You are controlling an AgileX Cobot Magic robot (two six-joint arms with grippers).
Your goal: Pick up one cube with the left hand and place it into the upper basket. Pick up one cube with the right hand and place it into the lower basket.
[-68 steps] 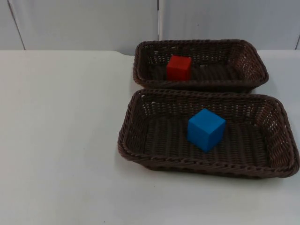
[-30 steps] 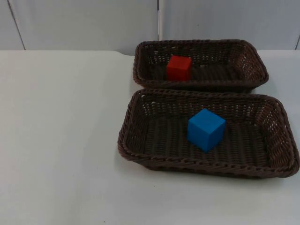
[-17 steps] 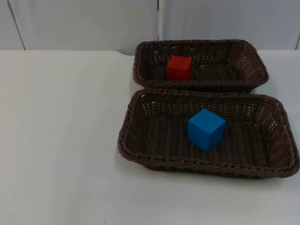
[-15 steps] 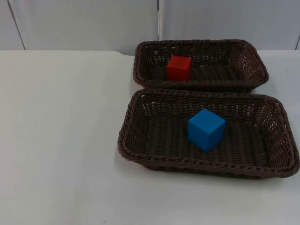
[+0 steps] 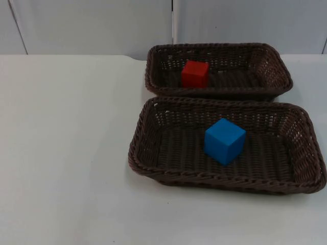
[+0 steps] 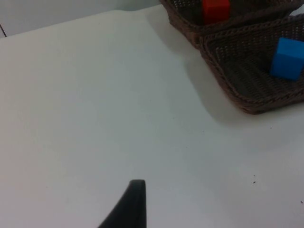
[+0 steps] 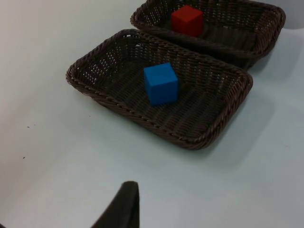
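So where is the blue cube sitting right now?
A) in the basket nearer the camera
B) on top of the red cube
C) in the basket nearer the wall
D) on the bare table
A: the blue cube rests inside the nearer basket, while the red cube sits in the far basket.

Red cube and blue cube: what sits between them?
Two basket walls: the upper basket near wall and the lower basket far wall, between red cube and blue cube, top view.

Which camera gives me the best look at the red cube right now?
The right wrist view: the red cube shows its top and sides inside the upper basket. The top view also shows it whole, but the basket's near wall edges it. The left wrist view crops it.
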